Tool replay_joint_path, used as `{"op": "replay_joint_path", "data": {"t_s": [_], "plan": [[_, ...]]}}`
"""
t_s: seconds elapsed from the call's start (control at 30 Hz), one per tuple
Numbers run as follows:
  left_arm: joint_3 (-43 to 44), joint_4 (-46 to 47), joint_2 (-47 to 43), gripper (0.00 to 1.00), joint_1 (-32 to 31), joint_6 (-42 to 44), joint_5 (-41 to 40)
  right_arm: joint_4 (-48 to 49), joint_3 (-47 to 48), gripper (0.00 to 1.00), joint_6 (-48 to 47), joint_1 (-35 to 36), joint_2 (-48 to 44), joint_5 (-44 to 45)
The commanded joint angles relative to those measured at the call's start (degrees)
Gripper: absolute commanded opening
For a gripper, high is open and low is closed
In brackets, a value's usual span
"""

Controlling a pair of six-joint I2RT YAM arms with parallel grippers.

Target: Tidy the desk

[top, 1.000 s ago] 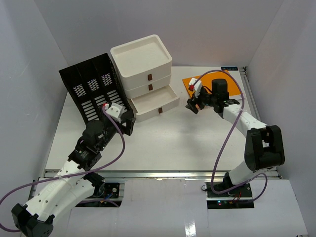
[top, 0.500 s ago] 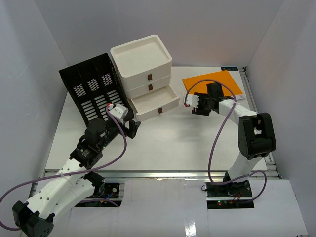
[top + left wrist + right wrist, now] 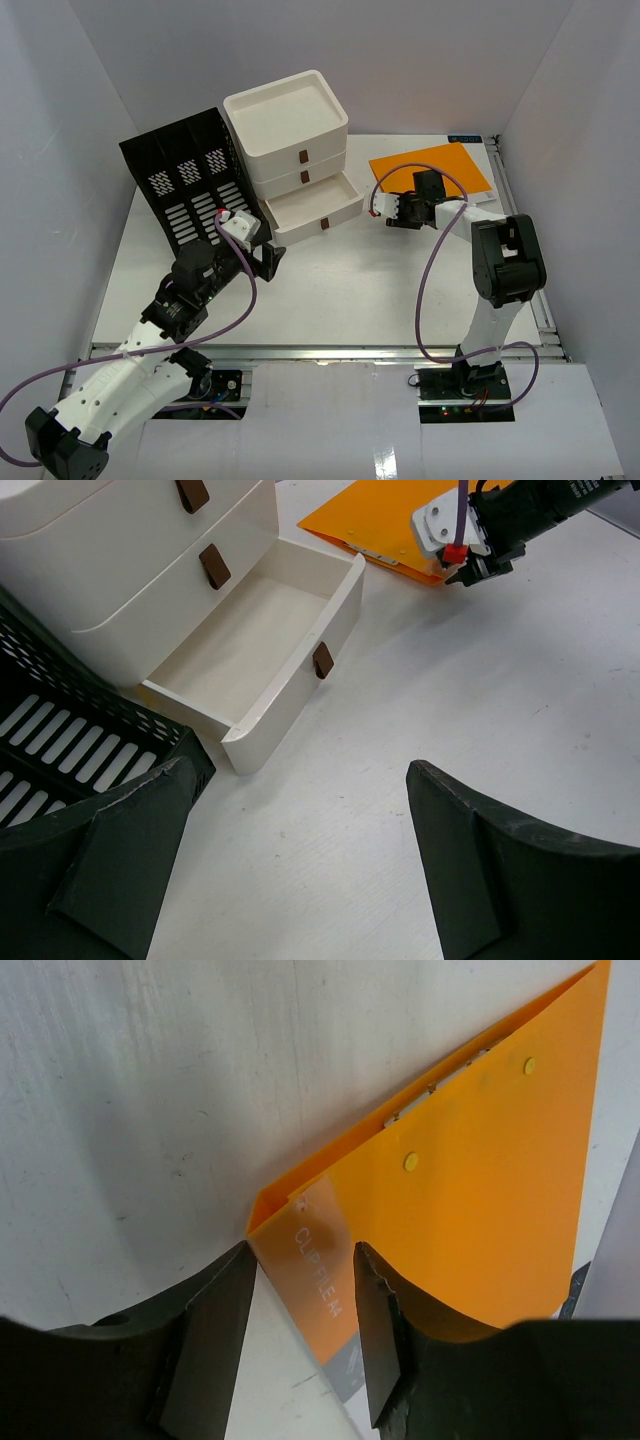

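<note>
**Top view.** One desk (image 3: 360, 290), white, walled on three sides, with a metal rail (image 3: 330, 350) along its front edge. It carries:
- one drawer box (image 3: 290, 125) at the back centre, with three drawers (two shut, the lowest drawer (image 3: 312, 207) pulled out and empty)
- one black rack (image 3: 185, 185) just beside the box on the left, tilted, with three columns of slots
- one orange folder (image 3: 440, 165) lying flat near the back right corner, its far edge close to the desk's right edge

There are two arms. The left gripper (image 3: 262, 255) hangs in front of the rack's lower end. The right gripper (image 3: 392, 213) is at the folder's near left corner. The middle and front of the desk are bare between the arms.

**Left wrist view.** The left gripper (image 3: 300, 770) has its jaws spread wide and holds nothing. Only bare desk (image 3: 480, 700) lies between them. Ahead are the open drawer (image 3: 250, 645), with one brown tab on its front, and the rack (image 3: 60, 740) at the left. Beyond those are the folder (image 3: 380, 515) and the right gripper (image 3: 480, 565).

**Right wrist view.** The right gripper (image 3: 300, 1260) has its jaws partly apart. They straddle one corner of the folder (image 3: 480, 1190), the corner printed "CLIP FILE". Whether the pads touch it cannot be told. Two yellow rivets show on the cover. White desk (image 3: 130, 1090) lies open to the left of the folder's edge.
</note>
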Motion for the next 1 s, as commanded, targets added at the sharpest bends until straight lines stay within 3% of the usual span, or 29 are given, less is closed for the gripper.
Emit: {"op": "replay_joint_path", "data": {"t_s": [0.0,0.23,0.57,0.83,0.97], "plan": [[0.8,0.0,-0.3,0.98,0.2,-0.2,0.6,5.2,1.0,0.41,0.1,0.0,1.1,-0.3],[0.9,0.0,-0.2,0.98,0.2,-0.2,0.7,10.3,-1.4,0.25,0.5,0.0,0.2,-0.6],[0.9,0.0,0.0,0.98,0.2,-0.2,0.6,12.0,8.4,0.2,6.4,-0.1,3.8,1.4],[0.8,0.0,0.6,0.98,0.2,0.1,0.0,11.8,15.6,0.26,9.6,-0.1,11.4,5.1],[0.8,-0.1,1.0,0.98,0.2,0.2,-0.1,11.8,15.4,0.42,11.8,-0.4,12.4,4.0]]}}
